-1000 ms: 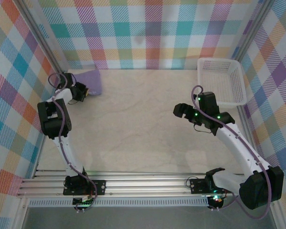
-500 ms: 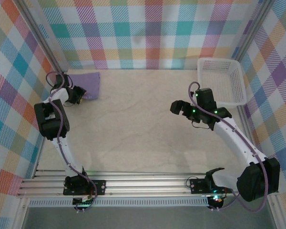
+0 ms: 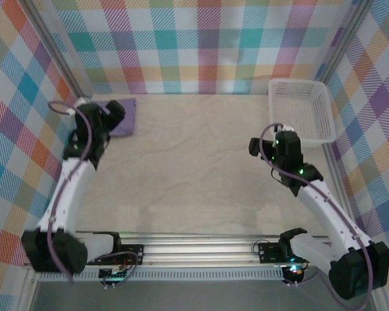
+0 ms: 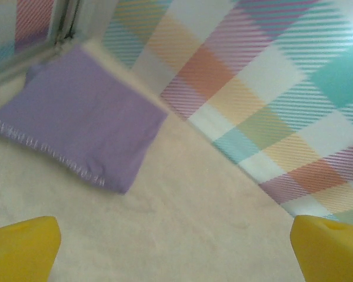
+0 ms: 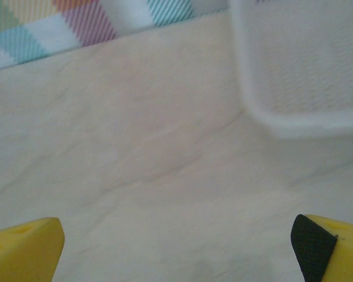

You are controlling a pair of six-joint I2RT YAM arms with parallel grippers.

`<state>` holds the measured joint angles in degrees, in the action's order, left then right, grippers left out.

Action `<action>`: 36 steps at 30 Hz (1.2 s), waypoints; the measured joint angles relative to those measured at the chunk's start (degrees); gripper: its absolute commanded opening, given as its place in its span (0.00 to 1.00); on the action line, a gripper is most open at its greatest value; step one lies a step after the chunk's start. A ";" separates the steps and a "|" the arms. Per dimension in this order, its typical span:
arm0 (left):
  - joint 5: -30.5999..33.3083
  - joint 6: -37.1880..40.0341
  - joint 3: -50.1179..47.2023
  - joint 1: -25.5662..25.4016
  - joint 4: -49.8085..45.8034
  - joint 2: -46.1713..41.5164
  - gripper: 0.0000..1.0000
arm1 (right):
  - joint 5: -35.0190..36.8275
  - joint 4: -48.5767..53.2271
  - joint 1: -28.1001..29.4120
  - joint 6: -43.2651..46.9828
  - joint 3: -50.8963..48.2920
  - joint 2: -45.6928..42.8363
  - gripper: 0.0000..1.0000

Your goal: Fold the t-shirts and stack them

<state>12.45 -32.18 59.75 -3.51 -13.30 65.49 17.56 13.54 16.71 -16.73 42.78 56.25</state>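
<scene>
Folded t-shirt [image 4: 76, 126] lies in the far-left corner of the desk [image 4: 182, 200], just ahead of the left gripper [image 4: 176, 247], jaws wide, empty. The right gripper [image 5: 176, 247], likewise spread and empty, hangs well apart, near the basket [image 5: 294, 70]. Left arm nearer.

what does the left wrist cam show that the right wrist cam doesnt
Left wrist: the folded lavender t-shirt lying flat, ahead of the open left claw. Right wrist: a corner of the white basket, ahead of the open right claw. Both: the pale table, the plaid wall and yellow fingertips set wide apart, holding nothing.
</scene>
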 measured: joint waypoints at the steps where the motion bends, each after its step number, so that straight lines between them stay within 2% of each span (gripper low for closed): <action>1: 2.75 2.38 -6.12 -1.57 4.02 -3.30 1.00 | 0.98 -4.33 -0.81 2.86 -4.09 -0.68 1.00; 4: 9.66 10.12 -22.29 -3.23 14.27 -5.97 1.00 | 1.18 -13.64 -4.28 9.22 -13.00 0.76 1.00; 7: 11.28 16.13 -32.79 -3.21 22.93 0.94 1.00 | -1.40 -19.89 -9.51 11.69 -17.57 4.24 1.00; 9: 11.19 19.23 -35.43 -3.21 26.40 6.12 1.00 | -3.37 -24.61 -12.68 11.89 -19.56 6.71 1.00; 16: 8.55 26.69 -34.49 -2.58 42.45 17.81 1.00 | -11.69 -41.07 -19.39 12.72 -21.62 18.08 1.00; 22: 4.87 29.73 -36.13 -1.99 55.08 22.91 1.00 | -16.87 -50.12 -21.44 11.43 -21.03 24.04 1.00; 26: 3.65 30.56 -37.16 -1.99 57.18 23.67 1.00 | -20.28 -55.10 -21.53 11.45 -21.75 25.79 1.00; 30: 2.95 30.56 -37.13 -1.97 58.40 23.71 1.00 | -23.26 -64.32 -21.51 11.69 -23.45 29.94 1.00; 36: 2.36 30.56 -37.11 -1.97 58.93 23.71 1.00 | -23.02 -61.90 -19.08 13.20 -21.38 32.15 1.00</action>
<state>14.81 -1.63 22.63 -5.48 45.63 89.21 -5.45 -48.36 -2.37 -3.53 21.41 88.40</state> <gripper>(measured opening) 0.997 0.996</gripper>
